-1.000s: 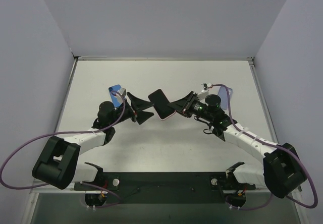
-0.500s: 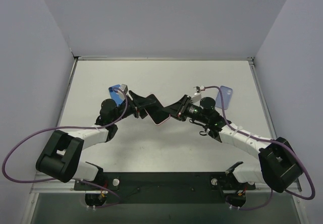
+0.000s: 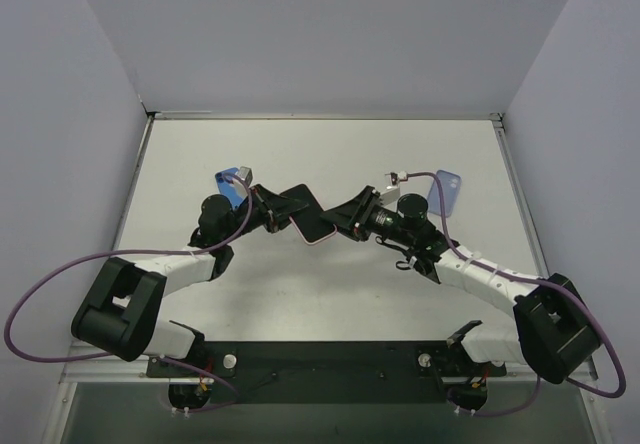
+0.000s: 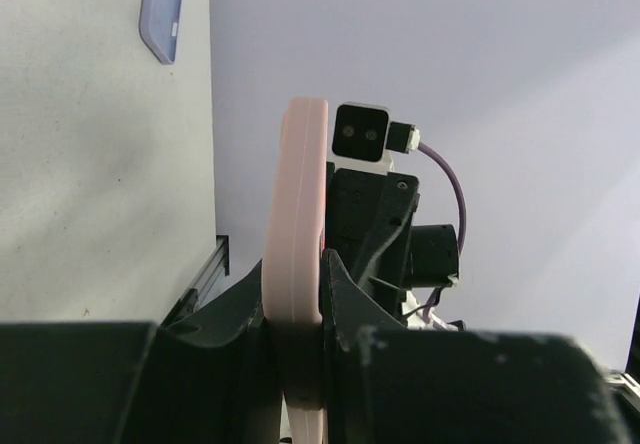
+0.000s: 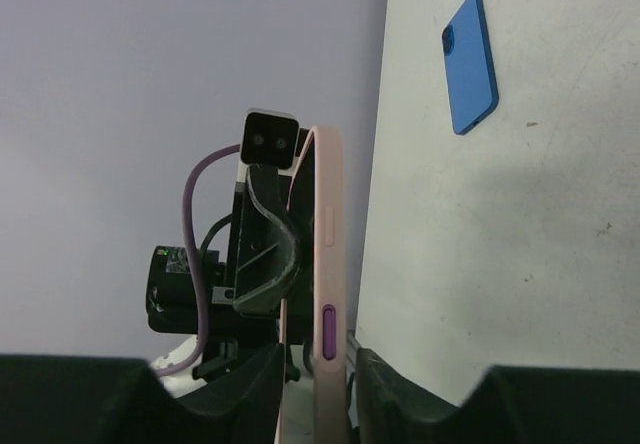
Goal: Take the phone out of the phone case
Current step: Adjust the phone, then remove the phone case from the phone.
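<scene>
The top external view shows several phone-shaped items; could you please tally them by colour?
Pink: 1, the pink-cased phone, held up off the table
Blue: 1, the blue phone, lying flat on the table
Lavender: 1, the lavender case, lying flat on the table
Total: 3

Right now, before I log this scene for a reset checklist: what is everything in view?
cased phone: 1, pink case with dark screen, at centre, gripped by the left tool
blue phone-shaped item: 1, blue, flat on the table by the left arm
lavender phone-shaped item: 1, lavender, flat on the table by the right arm
table: 1, white, under everything
cables: 2, purple, one along each arm
left tool: 1, black, shut on the cased phone
right tool: 1, black, opening around the cased phone
</scene>
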`<move>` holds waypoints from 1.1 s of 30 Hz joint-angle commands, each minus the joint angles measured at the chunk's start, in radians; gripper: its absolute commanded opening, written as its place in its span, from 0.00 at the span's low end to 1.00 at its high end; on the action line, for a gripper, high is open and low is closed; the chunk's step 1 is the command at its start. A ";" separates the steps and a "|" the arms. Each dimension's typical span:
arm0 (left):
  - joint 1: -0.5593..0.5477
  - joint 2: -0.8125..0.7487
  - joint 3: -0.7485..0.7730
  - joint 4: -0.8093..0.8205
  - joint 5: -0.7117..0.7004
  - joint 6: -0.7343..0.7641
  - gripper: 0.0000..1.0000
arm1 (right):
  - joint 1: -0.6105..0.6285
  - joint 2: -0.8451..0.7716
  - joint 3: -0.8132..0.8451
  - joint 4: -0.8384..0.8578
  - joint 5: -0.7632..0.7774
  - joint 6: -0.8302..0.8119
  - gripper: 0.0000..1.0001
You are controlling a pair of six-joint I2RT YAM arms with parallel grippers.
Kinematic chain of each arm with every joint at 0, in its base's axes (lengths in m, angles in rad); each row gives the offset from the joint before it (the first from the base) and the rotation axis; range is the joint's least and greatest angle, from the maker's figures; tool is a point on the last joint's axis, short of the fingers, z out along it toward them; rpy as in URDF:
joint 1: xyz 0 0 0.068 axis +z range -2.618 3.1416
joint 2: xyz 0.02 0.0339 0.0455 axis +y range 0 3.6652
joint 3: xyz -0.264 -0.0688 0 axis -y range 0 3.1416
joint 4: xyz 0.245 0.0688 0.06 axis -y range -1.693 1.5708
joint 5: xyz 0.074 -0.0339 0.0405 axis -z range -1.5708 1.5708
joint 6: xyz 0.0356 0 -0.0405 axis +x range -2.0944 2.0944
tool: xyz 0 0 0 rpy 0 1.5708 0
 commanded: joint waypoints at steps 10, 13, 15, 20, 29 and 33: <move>0.019 -0.047 0.046 0.036 -0.032 0.012 0.00 | -0.041 -0.132 -0.052 0.019 -0.023 0.064 0.29; 0.022 -0.053 0.046 0.048 -0.033 0.001 0.00 | -0.041 -0.106 -0.081 0.093 -0.024 0.110 0.28; 0.024 -0.058 0.043 0.048 -0.036 0.000 0.00 | -0.043 -0.086 -0.095 0.182 -0.031 0.143 0.26; 0.030 -0.070 0.030 0.077 -0.047 -0.006 0.00 | -0.041 -0.054 -0.109 0.220 -0.037 0.159 0.31; 0.030 -0.068 0.029 0.111 -0.064 0.000 0.00 | -0.040 -0.057 -0.126 0.257 -0.032 0.189 0.14; 0.030 -0.068 0.037 0.112 -0.068 0.001 0.00 | -0.038 -0.010 -0.130 0.358 -0.043 0.267 0.00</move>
